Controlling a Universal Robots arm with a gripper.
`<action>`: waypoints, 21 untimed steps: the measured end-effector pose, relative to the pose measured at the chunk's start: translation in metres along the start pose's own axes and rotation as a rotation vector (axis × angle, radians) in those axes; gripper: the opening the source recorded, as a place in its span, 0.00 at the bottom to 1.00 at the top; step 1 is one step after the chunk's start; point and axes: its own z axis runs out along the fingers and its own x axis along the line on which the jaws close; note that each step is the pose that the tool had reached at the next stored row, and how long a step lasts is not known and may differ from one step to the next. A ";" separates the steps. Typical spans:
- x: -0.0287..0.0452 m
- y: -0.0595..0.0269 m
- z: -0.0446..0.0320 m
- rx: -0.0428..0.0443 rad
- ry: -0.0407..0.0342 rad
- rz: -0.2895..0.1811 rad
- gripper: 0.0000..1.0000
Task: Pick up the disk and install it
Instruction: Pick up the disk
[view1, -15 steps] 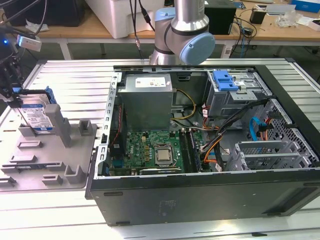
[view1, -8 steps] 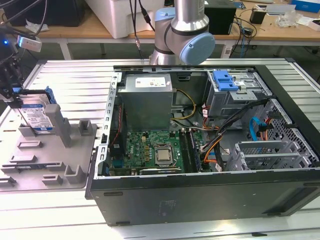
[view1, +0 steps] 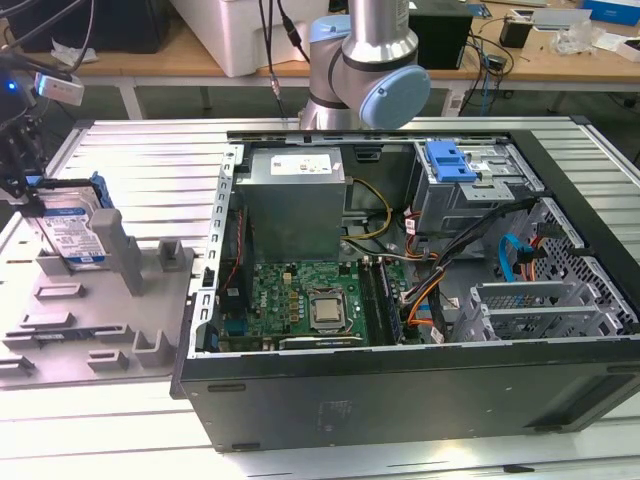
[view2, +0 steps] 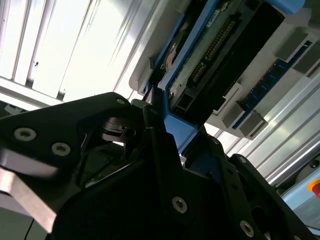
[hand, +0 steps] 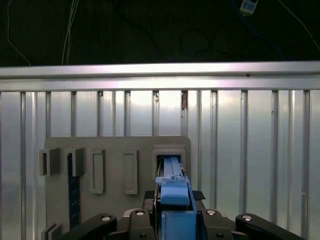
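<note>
The fingers (view2: 162, 150) of the gripper (hand: 175, 202) are sitting narrow and pinching the blue carrier rail (hand: 175, 190) of the disk (view1: 70, 228) from both sides, and no gap is showing between pad and plastic in either wrist view. The disk is standing upright on its edge at the far left of the exterior view, label facing the camera. Its lower edge is sitting at a slot of the grey holder tray (view1: 100, 345), just beside a grey upright post (view1: 115, 245); whether it is clear of the slot I cannot tell. Since the hold is on thin plastic and not on the metal body, the lift is probably asking for a slow, straight pull in line with the slot. Any tilt is likely to flex the rail or drag the drive against the post. The open computer case (view1: 400, 410) is lying well apart across the centre and right of the exterior view, with its drive cage (view1: 480, 200) and blue latch bracket (view1: 448, 160) at the upper right, all on the slatted metal table (view1: 150, 150)
</note>
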 end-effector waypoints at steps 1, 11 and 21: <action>0.0001 0.0000 0.0001 0.0000 0.0000 0.000 0.37; 0.0004 0.0000 0.0013 0.0000 0.0003 0.001 0.37; 0.0004 0.0000 0.0012 0.0012 0.0001 0.001 0.37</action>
